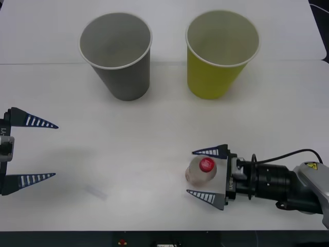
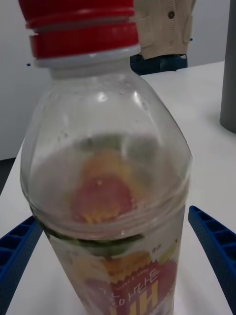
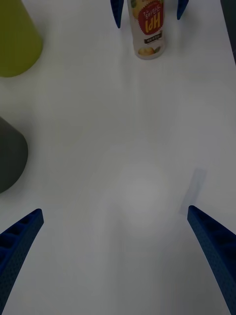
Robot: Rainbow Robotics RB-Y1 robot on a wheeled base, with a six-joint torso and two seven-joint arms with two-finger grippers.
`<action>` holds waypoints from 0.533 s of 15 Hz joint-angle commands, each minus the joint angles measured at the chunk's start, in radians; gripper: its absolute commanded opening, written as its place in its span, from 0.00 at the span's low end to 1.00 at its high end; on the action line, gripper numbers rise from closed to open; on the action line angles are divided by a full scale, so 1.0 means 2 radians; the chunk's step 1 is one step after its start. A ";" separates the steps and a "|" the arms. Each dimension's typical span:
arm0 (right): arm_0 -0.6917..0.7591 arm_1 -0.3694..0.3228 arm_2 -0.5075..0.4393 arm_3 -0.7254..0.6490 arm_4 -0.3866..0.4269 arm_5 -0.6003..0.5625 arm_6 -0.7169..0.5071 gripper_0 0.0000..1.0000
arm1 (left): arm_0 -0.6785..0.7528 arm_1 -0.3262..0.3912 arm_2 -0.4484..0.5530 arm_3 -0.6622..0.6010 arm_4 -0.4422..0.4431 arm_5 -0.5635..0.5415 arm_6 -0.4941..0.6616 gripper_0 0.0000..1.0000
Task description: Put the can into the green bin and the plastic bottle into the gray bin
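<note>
The plastic bottle (image 1: 201,171) stands upright on the white table, clear with a red cap and a yellow, red and white label (image 2: 105,172) (image 3: 147,29). My right gripper (image 1: 191,173) is open around it, one blue finger on each side with small gaps showing in the right wrist view. The gray bin (image 1: 116,54) stands at the back left and the green bin (image 1: 221,54) at the back right, both upright and open. My left gripper (image 1: 55,151) hangs open at the left edge with nothing between its fingers (image 3: 22,236). The can is out of view.
A seam (image 1: 169,63) runs across the table behind the two bins. A faint clear strip (image 1: 96,192) lies on the table between the grippers. The table's front edge (image 1: 103,230) is close below the grippers. A black cable (image 1: 288,154) loops over the right wrist.
</note>
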 commanded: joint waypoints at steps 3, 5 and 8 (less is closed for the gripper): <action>0.000 0.002 0.003 -0.001 0.001 0.002 0.002 0.04 | 0.000 0.000 0.000 0.000 0.000 0.000 0.000 1.00; -0.001 0.002 0.002 0.000 0.001 0.002 0.002 0.00 | 0.000 0.000 0.000 0.000 0.000 0.000 0.000 1.00; -0.001 0.002 0.002 0.000 0.000 0.001 0.002 0.00 | 0.000 0.000 0.000 0.000 0.000 0.000 0.000 1.00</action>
